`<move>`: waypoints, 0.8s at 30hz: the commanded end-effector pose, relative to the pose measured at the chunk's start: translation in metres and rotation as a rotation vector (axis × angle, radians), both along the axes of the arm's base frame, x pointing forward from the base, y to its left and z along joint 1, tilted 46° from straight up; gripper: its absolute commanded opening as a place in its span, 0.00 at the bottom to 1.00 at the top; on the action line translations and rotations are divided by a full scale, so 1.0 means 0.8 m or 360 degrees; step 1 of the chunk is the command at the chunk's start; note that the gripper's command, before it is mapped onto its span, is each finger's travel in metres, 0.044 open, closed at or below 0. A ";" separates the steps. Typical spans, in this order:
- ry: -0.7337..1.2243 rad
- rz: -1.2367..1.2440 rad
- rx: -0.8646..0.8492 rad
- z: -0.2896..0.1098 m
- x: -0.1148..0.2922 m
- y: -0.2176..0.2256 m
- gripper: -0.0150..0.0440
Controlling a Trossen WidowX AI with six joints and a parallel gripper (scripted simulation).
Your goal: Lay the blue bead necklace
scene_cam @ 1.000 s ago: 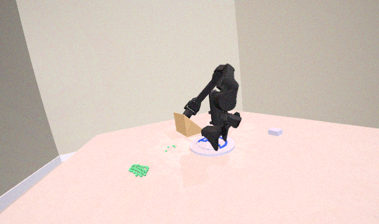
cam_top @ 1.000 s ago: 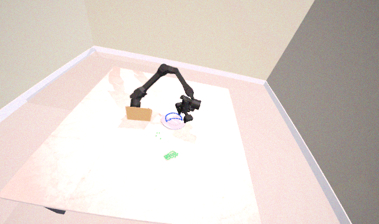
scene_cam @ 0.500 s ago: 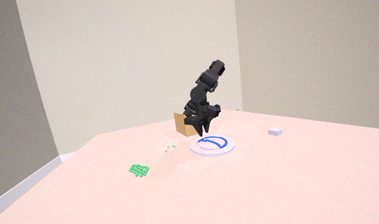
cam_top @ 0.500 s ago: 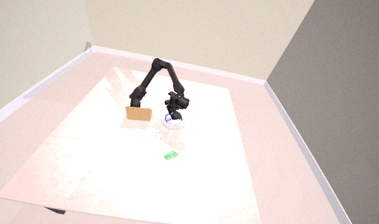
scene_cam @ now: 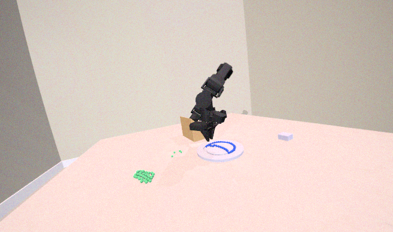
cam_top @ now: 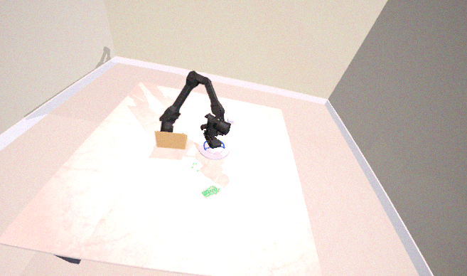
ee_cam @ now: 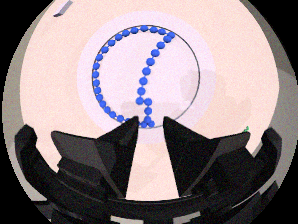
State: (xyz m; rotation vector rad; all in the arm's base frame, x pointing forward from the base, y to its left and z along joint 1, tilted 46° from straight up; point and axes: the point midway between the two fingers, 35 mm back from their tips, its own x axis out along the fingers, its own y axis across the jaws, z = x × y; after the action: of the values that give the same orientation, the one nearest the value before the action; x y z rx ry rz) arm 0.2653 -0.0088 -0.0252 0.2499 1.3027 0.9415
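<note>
Two dark wedge-shaped fingers sit partway drawn in, with a narrow gap between the tips, and as far as we can tell they're gripping nothing. The black parallel-jaw gripper (ee_cam: pixel 150 123) points down over the near edge of the pale lilac round bead board (scene_cam: pixel 221 158). In the exterior view it hangs just above the rim rather than resting on it.

In the wrist view, the nearest beads of the blue bead necklace (ee_cam: pixel 100 76) show up right in that gap, but they look like they're lying on the board below, not pinched.

The necklace is only half where it should be. One stretch follows the thin circular groove round the left side in the wrist view. The other stretch cuts straight across the flat middle of the board like a chord, from the far side back toward the fingertips. So we get a D shape, all of it on the board.

Going outward, the black six-joint arm (cam_top: pixel 202 85) arches up and over from its base behind a tan upright block (scene_cam: pixel 189 130), which stands just beside the board. A few loose green beads (scene_cam: pixel 176 153) lie near the board on the pale pink table top (scene_cam: pixel 289 185). A heap of green beads (scene_cam: pixel 143 176) sits further out, and a small lilac block (scene_cam: pixel 285 136) sits well apart on the other side.
</note>
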 end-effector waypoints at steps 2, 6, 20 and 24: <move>0.0005 -0.0004 0.0007 -0.005 -0.001 0.007 0.46; 0.0006 -0.0004 0.0008 -0.011 -0.001 0.012 0.46; 0.0006 0.0004 0.0007 -0.023 -0.003 0.025 0.37; 0.0006 0.0004 0.0007 -0.023 -0.003 0.025 0.25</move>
State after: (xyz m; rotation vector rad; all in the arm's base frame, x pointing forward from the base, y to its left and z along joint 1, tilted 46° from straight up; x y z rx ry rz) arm 0.2625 0.0121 -0.0436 0.2537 1.3059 0.9472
